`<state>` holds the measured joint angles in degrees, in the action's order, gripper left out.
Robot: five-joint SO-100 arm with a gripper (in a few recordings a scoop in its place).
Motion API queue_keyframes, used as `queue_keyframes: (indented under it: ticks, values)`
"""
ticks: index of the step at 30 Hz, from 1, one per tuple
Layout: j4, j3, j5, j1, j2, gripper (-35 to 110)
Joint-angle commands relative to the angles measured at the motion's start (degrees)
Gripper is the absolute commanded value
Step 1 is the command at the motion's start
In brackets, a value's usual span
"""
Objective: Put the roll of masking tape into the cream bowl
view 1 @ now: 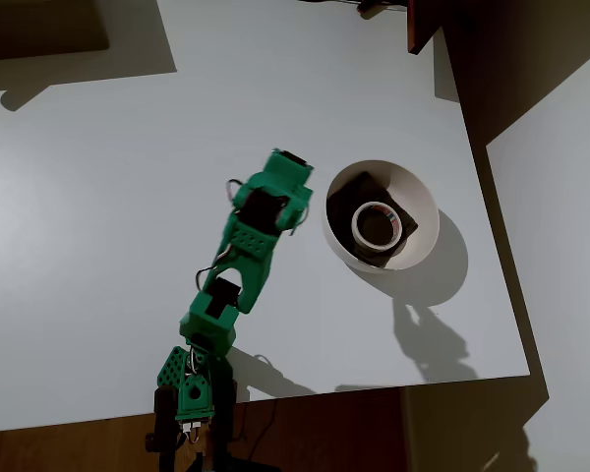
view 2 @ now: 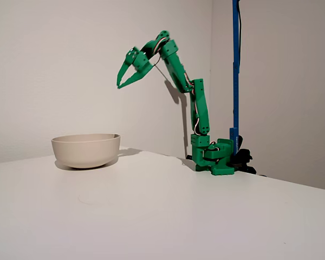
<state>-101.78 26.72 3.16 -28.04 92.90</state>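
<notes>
A: Where was the roll of masking tape (view 1: 377, 225) at that moment?

B: It lay flat inside the cream bowl (view 1: 425, 201), resting on the dark folded lump (view 1: 359, 197) that sat in the bottom. The overhead view showed its hole facing up, with a hint of reddish marking by the core.

A: And the gripper (view 2: 121, 83)?

B: It was raised high above the white table (view 1: 128, 197), off to one side of the bowl rather than over it. In the fixed view the two fingers stood closed at the tips, with nothing between them.

A: Why would it hang there like that?

B: Judging by the scene, the drop looked finished: the tape was in the bowl and the jaws carried nothing, so the height likely kept them clear of the rim.

A: Anything else in the bowl?

B: Only the lump and the tape on it. From the side, the bowl's wall hid both.
</notes>
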Motion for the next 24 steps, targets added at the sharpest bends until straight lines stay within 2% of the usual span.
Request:
queue_keyframes:
  ticks: [1, 7, 12, 24]
  values:
    - [-5.01, 4.83, -0.97, 7.12, 14.33, -8]
    - [-3.69, 22.15, -2.11, 18.46, 29.36, -8]
    - [5.01, 45.44, -3.87, 24.79, 45.18, -8]
    - [24.79, 92.29, -6.33, 26.37, 68.03, -8]
